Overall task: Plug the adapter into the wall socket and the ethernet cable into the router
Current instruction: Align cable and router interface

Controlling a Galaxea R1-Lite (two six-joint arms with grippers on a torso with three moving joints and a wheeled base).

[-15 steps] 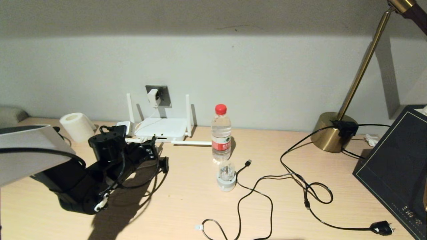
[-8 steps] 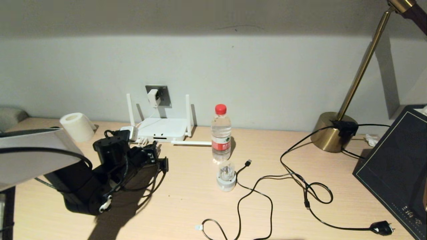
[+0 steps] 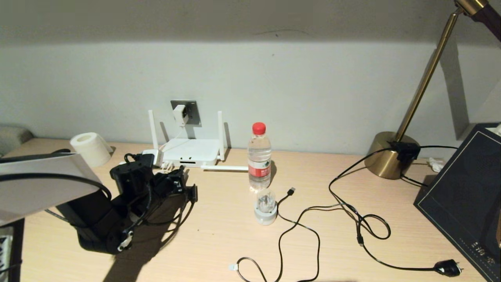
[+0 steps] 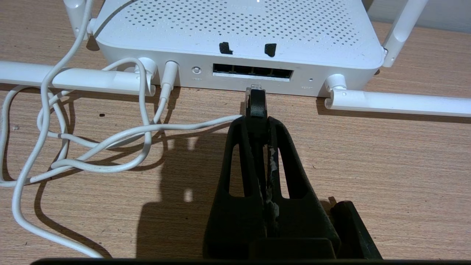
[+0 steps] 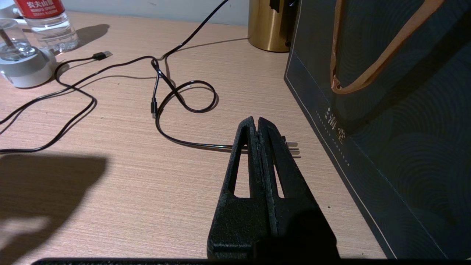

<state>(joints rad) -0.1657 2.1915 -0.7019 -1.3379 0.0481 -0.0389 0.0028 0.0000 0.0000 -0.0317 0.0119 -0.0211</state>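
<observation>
left gripper [image 4: 256, 119] clamping ethernet cable [image 4: 255, 99], before router [image 4: 239, 33]

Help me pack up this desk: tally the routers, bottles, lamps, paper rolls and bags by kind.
Router: 1
Bottle: 1
Lamp: 1
Paper roll: 1
Bag: 1
Total: 5
</observation>
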